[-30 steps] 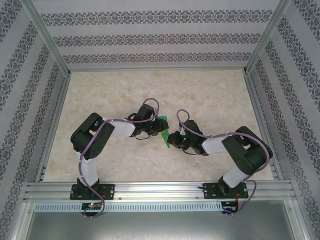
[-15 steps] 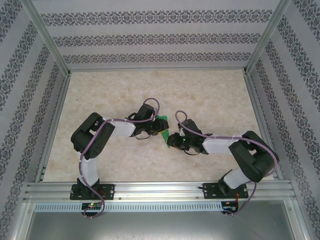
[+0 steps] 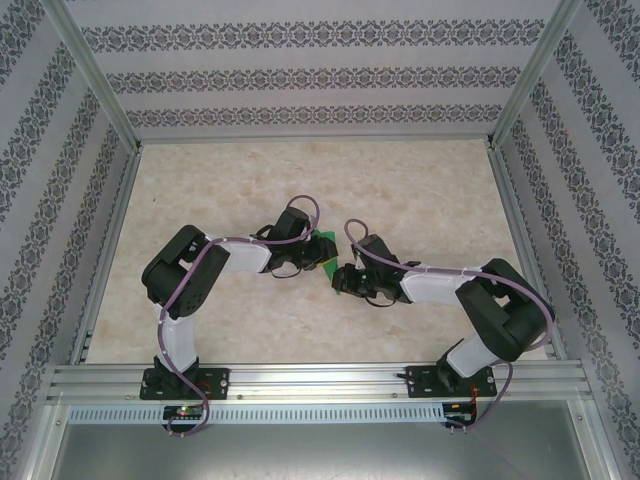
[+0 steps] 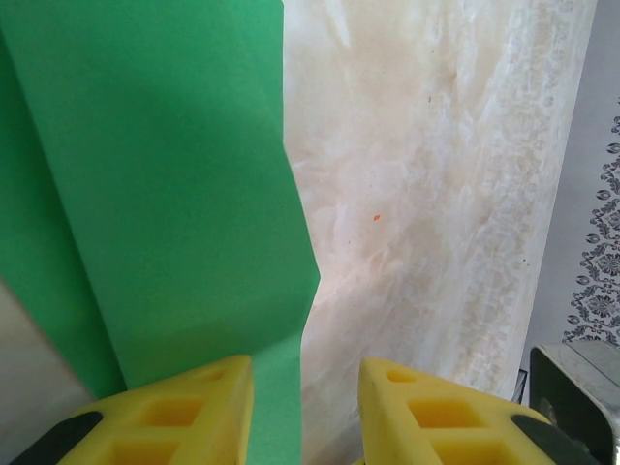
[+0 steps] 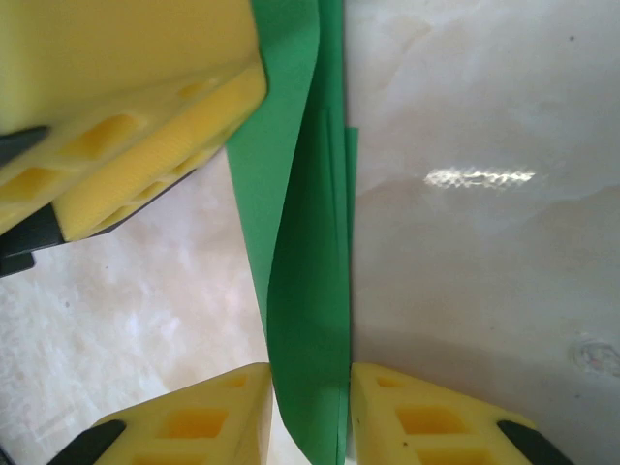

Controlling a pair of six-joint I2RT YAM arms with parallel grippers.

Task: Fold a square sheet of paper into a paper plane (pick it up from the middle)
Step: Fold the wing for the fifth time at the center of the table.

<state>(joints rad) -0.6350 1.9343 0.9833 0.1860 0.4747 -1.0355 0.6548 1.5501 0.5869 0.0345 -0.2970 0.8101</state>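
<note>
The green sheet of paper (image 3: 329, 268) is folded into long layers and sits mid-table between both grippers, which hide its outline. Whether it has the paper plane's shape I cannot tell. In the left wrist view the paper (image 4: 165, 194) spreads over the left half. My left gripper (image 4: 305, 366) is open, with a paper strip beside its left finger and bare table beside the right one. My right gripper (image 5: 310, 373) is open around the bulging folded paper (image 5: 305, 242), which stands loosely in the gap. One of the left gripper's yellow fingers (image 5: 126, 107) shows at the upper left of the right wrist view.
The marble-patterned table (image 3: 300, 180) is boxed in by patterned walls and aluminium posts. A metal rail (image 3: 320, 380) runs along the near edge at the arm bases. Open tabletop lies behind and to both sides of the grippers.
The right arm has reached a little farther left toward the paper, and its jaws have parted slightly. The left arm has stayed still.
</note>
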